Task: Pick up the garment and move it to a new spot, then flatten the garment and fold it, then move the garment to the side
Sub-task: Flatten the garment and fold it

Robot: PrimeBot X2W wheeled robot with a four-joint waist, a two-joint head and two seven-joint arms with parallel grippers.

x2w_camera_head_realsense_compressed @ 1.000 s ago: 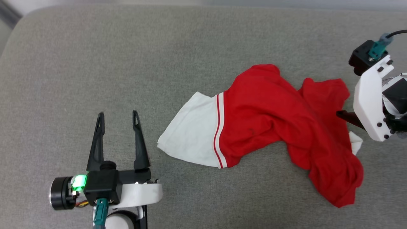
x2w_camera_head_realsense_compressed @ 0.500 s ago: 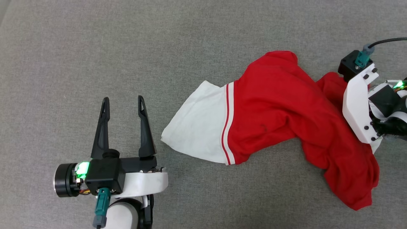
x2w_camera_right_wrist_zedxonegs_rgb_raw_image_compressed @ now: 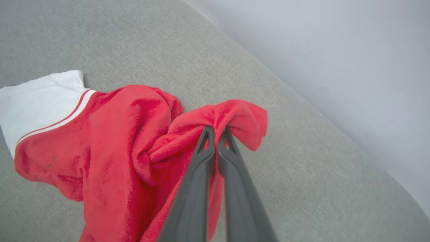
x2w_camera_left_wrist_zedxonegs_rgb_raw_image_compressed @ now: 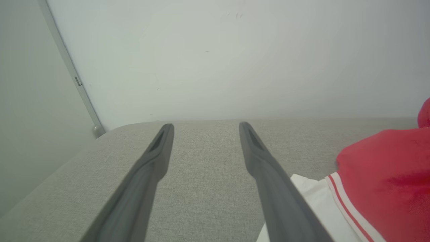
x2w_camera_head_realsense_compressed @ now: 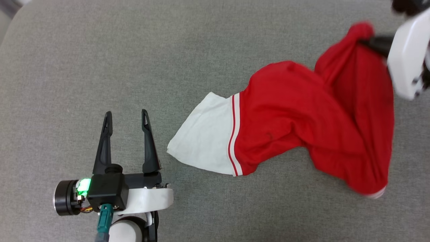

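Garment point(x2w_camera_head_realsense_compressed: 285, 111) bunched in red folds, coarse grey upholstery point(x2w_camera_head_realsense_compressed: 134, 50)

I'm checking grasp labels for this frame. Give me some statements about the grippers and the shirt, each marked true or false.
1. The right gripper is shut on the garment's red cloth. True.
2. The left gripper is shut. False: its fingers stand apart, holding nothing.
3. The white sleeve lies on the grey cushion. True.
4. The garment lies flat and folded. False: it is bunched, one end raised by the right gripper.
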